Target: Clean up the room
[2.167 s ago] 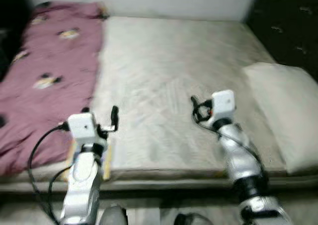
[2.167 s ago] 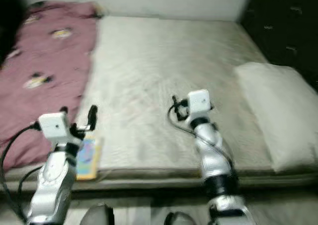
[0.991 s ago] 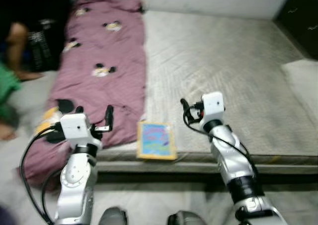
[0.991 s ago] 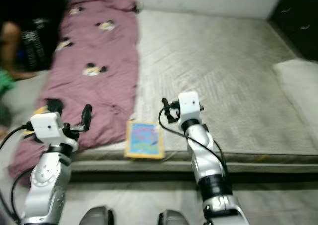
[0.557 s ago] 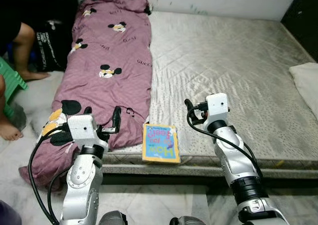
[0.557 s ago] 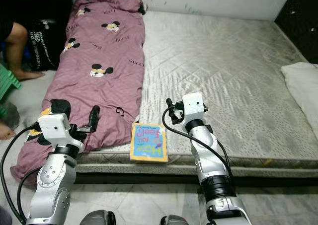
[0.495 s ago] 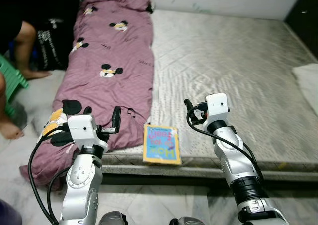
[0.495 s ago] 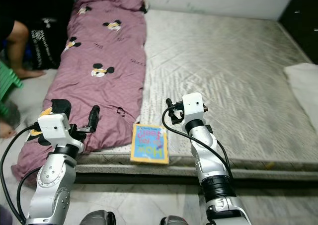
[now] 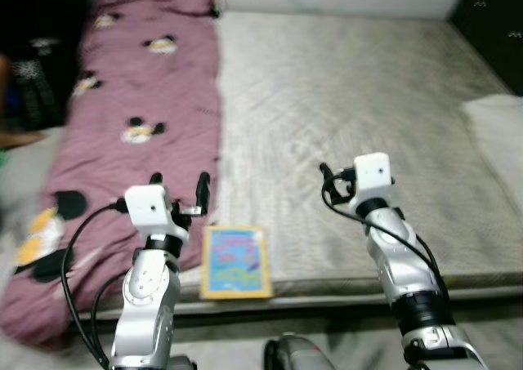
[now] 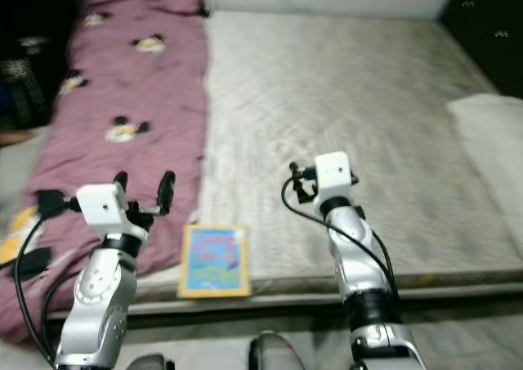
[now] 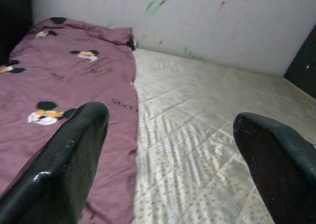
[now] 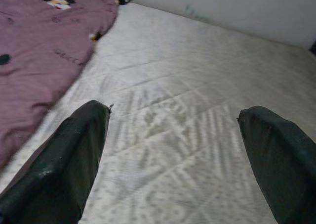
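The word "GUCCI" is being shown in small dark letters on the purple blanket [image 11: 64, 85], among the cartoon mouse heads printed on it. The blanket is lying along the left side of the mattress [image 9: 343, 92], reaching up to the white wall [image 11: 197, 21]. A book [image 9: 236, 261] with a yellow edge and a blue cover is lying flat at the front edge of the mattress, just beside the blanket. Some pink writing is being shown on its cover, but it is too blurred to be read. A white pillow [image 9: 497, 125] is lying at the right side of the mattress.

The left gripper [image 9: 178, 189] is being held above the blanket's lower part, near the book, with its fingers [image 11: 69, 155] spread wide and nothing between them. The right gripper [image 9: 333, 182] is being held over the bare mattress, and its fingers [image 12: 74, 155] are also spread wide and empty.

Compared with half a second ago, the whole scene is being seen from further right. The person's leg and the green stool at the left are now barely being seen. The picture is now blurrier. The book and blanket are lying as before.
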